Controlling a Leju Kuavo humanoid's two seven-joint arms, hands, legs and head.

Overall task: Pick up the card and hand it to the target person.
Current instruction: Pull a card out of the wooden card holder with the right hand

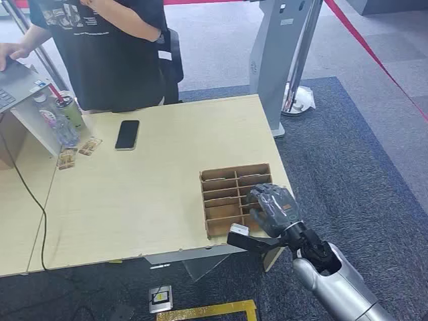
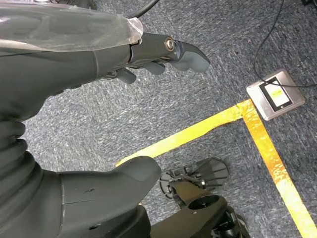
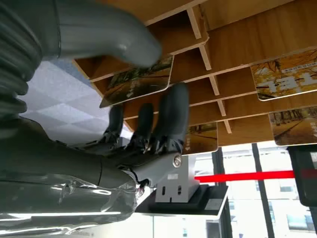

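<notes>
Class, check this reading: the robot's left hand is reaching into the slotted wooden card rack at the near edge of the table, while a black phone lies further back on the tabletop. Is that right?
Not quite: it is the right hand at the card rack, as the head view shows. The left hand hangs over the carpet in the left wrist view. The black phone does lie further back on the table.

Thin rectangular card printed with an autumn-tree scene, white-edged point(image 3: 140, 81): seated in a slot of the brown cardboard divided holder point(image 1: 235, 197), one end projecting past the slot edge, tilted slightly. Lies between the right hand's point(image 1: 270, 208) thumb and fingers point(image 3: 174, 116); actual contact cannot be confirmed. Holder positioned at roughly 4 o'clock on the light wooden tabletop point(image 1: 151, 194), near its front right corner. Similar printed cards point(image 3: 284, 74) in neighbouring slots.
</notes>
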